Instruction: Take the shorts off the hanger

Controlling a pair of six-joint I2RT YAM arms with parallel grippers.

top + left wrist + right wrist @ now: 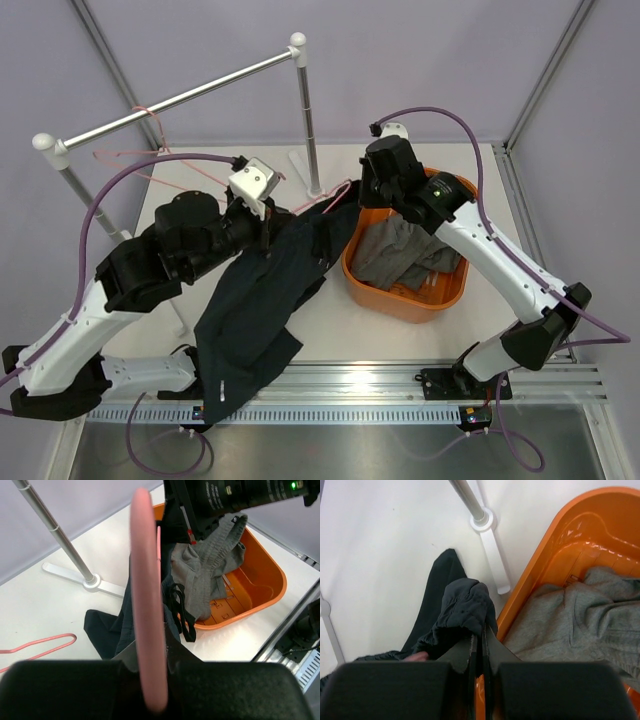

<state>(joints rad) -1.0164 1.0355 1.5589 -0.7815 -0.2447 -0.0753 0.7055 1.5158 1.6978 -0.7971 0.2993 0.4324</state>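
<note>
Though the left tool [150, 662] is a black blur at the foot of its wrist view, it is plainly pinching the pink hanger [146, 580]. The hanger's far end shows over the top edge of the navy shorts [255, 310], and whether cloth hangs on it cannot be told. The right tool [480, 647] has its pads pressed together on a bunched edge of those shorts, the tips buried in cloth. A white desk [400, 340] sits within pale lilac walls. A metal rack [180, 97] stands at the back left, a spare hanger [37, 645] hangs on its rail, and an orange basket [555, 535] at right holds the grey shorts [400, 250]. The left arm reaches in low from the left; the right arm bends back over the basket. The navy shorts trail between them to the desk's near edge.
</note>
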